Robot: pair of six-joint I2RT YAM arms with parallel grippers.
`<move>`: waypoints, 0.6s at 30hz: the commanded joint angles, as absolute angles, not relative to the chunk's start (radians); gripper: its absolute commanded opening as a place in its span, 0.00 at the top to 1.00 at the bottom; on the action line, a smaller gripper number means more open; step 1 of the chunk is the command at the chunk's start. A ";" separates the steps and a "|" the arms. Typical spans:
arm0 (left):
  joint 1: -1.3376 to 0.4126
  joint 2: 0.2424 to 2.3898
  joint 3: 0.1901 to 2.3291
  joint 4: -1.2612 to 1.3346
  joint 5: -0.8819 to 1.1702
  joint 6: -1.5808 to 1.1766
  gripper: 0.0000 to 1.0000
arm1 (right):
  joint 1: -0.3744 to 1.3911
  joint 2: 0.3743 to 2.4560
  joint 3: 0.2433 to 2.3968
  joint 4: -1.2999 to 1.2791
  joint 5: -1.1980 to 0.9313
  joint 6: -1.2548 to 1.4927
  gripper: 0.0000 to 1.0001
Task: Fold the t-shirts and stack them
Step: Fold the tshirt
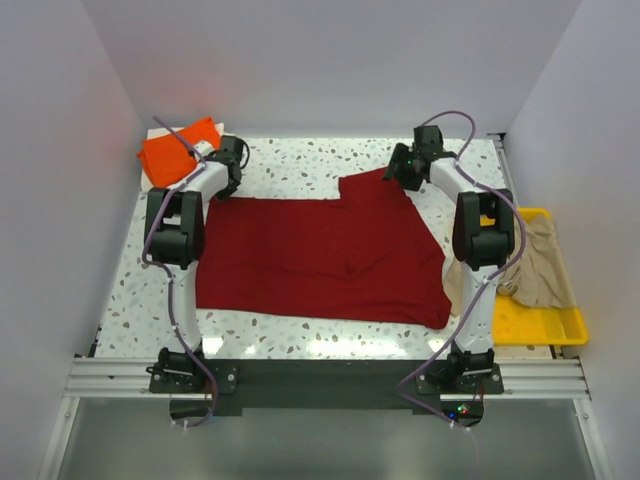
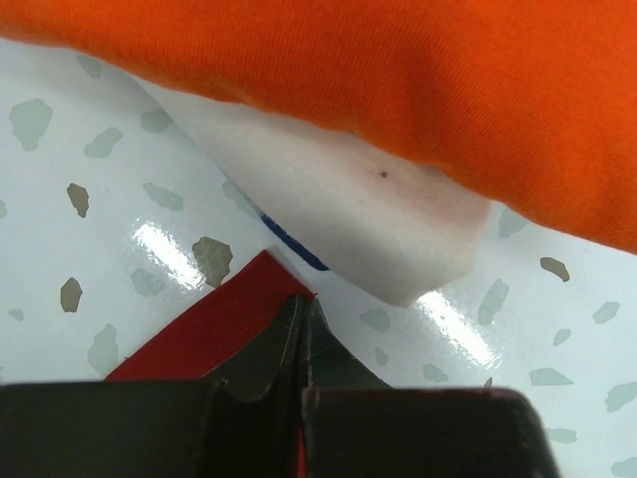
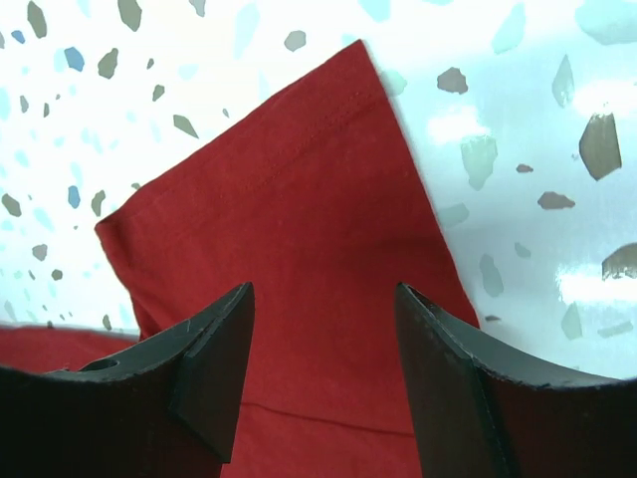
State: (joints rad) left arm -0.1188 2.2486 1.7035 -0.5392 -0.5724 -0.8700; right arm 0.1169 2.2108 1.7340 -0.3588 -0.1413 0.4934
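Whitish t-shirt point(image 2: 338, 199) is mostly hidden under the orange t-shirt point(image 2: 398, 80). Only one corner pokes out in the left wrist view. There's a small blue mark at its lower edge, can't tell what it is. The two are stacked at the far-left corner of the table point(image 1: 300, 165).

Beige-tan t-shirt point(image 1: 535, 265) is partly blocked by the right arm point(image 1: 480, 235), so its shape is unclear. It lies crumpled in the yellow tray point(image 1: 540, 325) at the table's right edge, and some cloth spills over the tray's left rim. The near end of the tray is bare yellow.

Dark red t-shirt point(image 1: 320, 260) is spread flat mid-table with one sleeve sticking out far-right.

Left gripper point(image 2: 302, 329) has its fingers pressed together, pinching the far-left corner of the dark red t-shirt just beside the whitish corner. The top view shows the jaws too small to read.

Right gripper point(image 3: 323, 349) has its fingers spread wide, straddling the red sleeve and holding nothing. Can't tell if the tips touch the cloth. Both wrist views cut off the rest of the shirt.
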 commanded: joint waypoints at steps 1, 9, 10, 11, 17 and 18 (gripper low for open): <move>-0.104 2.249 1.664 -0.543 -0.542 -0.844 1.00 | 0.109 2.244 1.810 -0.399 -0.104 0.462 0.38; -0.104 2.181 1.623 -0.491 -0.515 -0.804 1.00 | 0.107 2.302 1.894 -0.452 -0.057 0.449 0.37; -0.104 2.171 1.614 -0.477 -0.508 -0.798 1.00 | 0.107 2.315 1.901 -0.457 -0.051 0.448 0.37; -0.103 2.151 1.599 -0.460 -0.496 -0.792 1.00 | 0.107 2.321 1.907 -0.463 -0.045 0.449 0.38; -0.103 2.100 1.559 -0.416 -0.468 -0.776 1.00 | 0.109 2.345 1.927 -0.474 0.014 0.449 0.41; -0.104 2.097 1.555 -0.411 -0.466 -0.775 1.00 | 0.112 2.348 1.931 -0.474 0.024 0.448 0.41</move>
